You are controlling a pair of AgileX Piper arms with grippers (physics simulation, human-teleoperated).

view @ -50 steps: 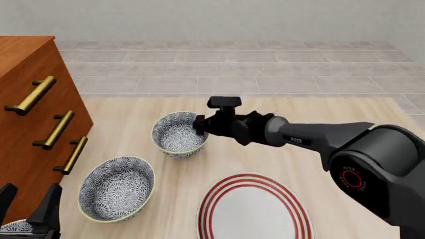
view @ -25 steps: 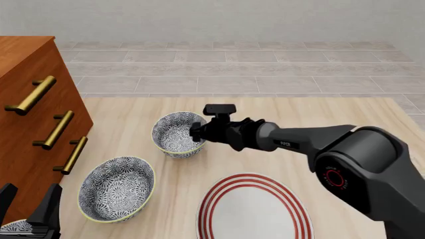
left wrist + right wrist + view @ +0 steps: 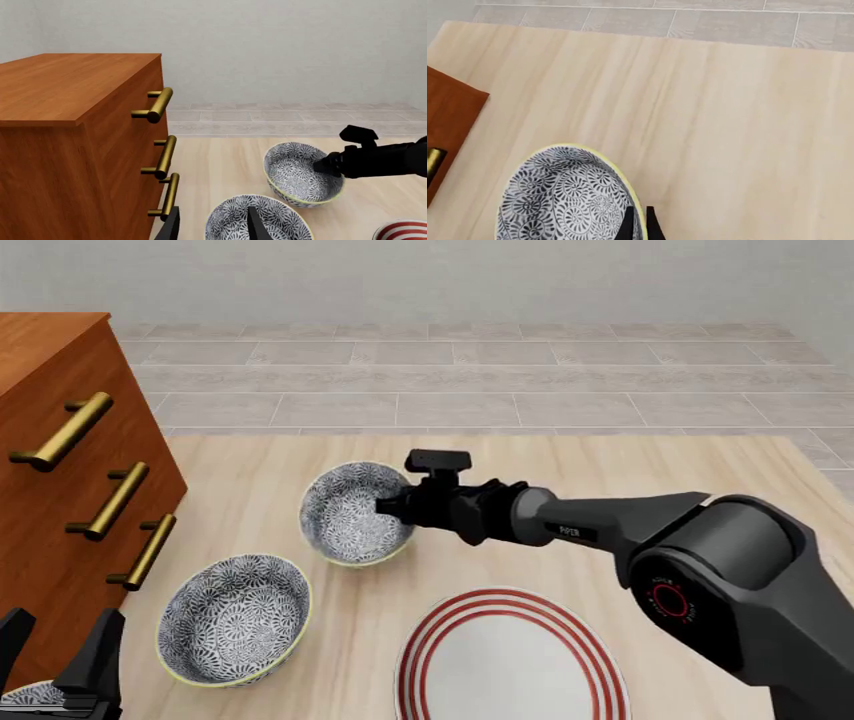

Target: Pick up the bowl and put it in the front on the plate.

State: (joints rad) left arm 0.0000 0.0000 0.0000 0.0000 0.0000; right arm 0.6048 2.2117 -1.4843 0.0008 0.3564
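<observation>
The bowl, blue-grey floral with a pale yellow rim, tilts with its opening turned to the left at mid-table. My right gripper is shut on its right rim. In the right wrist view the two thin fingertips pinch that rim of the bowl. The left wrist view shows the same bowl held by the black arm. The plate, white with red rings, lies at the front, right of centre. My left gripper is open at the front left corner, holding nothing.
A look-alike bowl sits front left, just ahead of the left gripper. Part of another bowl shows at the bottom left edge. A wooden dresser with brass handles stands along the left side.
The right gripper has closed in on the bowl's right rim, and the bowl has tipped, its opening turning left. The left gripper has not moved.
</observation>
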